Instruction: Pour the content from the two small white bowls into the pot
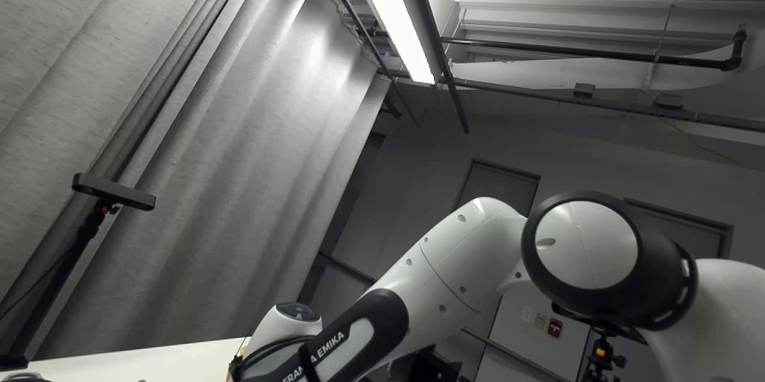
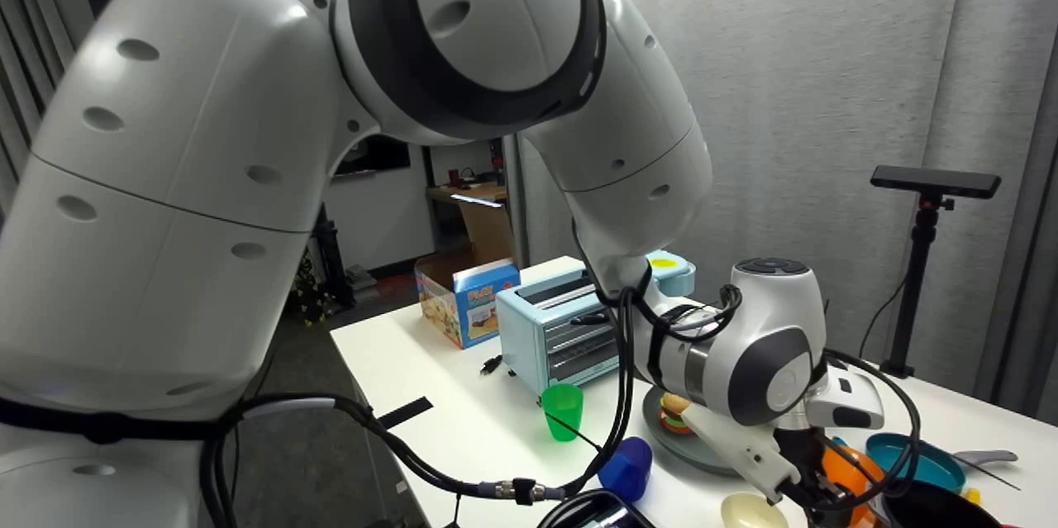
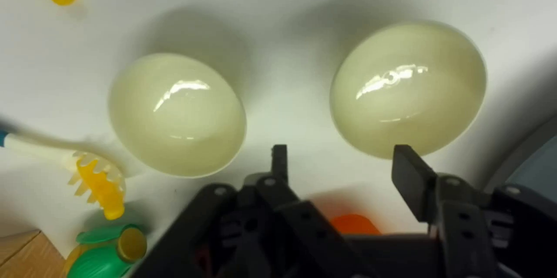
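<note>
Our fingers [image 3: 411,182] stand parted, holding nothing: in the wrist view one overlaps the near edge of the right bowl [image 3: 409,91] and the other points at the gap beside the left bowl [image 3: 176,117], a spread that, we judge, suits the right bowl's rim. Both bowls sit apart on the counter [image 3: 287,108] and look empty, so we think the pouring may be done and this is where they park. We cannot confirm the pot; perhaps it is the black pan [image 2: 938,507] at the right in an exterior view.
</note>
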